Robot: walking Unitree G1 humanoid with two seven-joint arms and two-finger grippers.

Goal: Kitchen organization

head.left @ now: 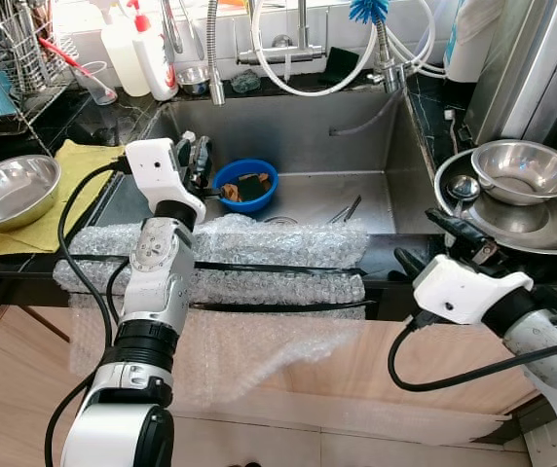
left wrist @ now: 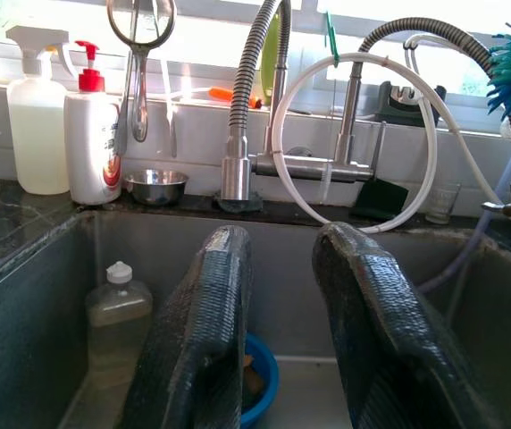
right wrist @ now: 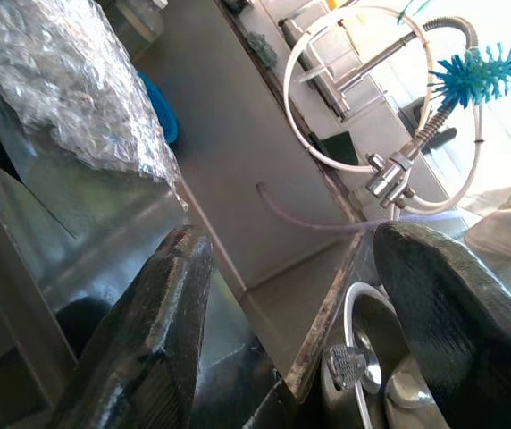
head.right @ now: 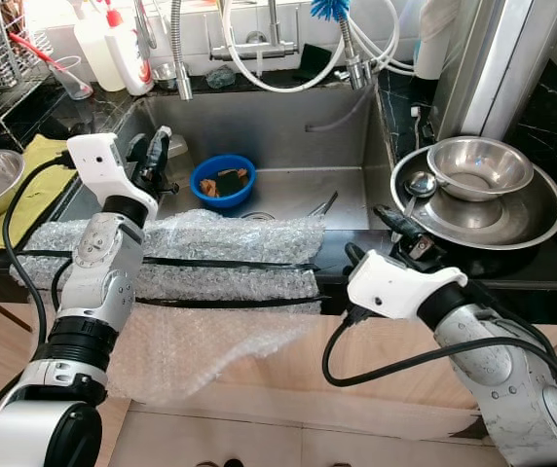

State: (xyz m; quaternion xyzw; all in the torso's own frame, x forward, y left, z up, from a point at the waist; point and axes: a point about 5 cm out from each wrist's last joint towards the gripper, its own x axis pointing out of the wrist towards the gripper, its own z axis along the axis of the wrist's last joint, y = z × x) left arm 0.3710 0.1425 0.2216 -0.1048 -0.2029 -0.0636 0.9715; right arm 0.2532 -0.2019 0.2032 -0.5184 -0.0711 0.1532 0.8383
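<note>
So the right gripper hangs at the counter edge, fingers spread and empty, with the stacked steel bowls just beyond it. The left gripper is out over the sink, fingers parted, nothing held. The blue bowl sits right beside and below its tips, a bottle off to its side. Looks like the left gripper is holding still; it's the right one that's moving, by the steel bowls.

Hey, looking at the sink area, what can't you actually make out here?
- What's in the blue bowl: brown bits, too small in the left eye view; the left gripper fingers hide it in the left wrist view.
- Utensils on the sink floor: too small to name.
- Sink front edge: covered by bubble wrap.
</note>
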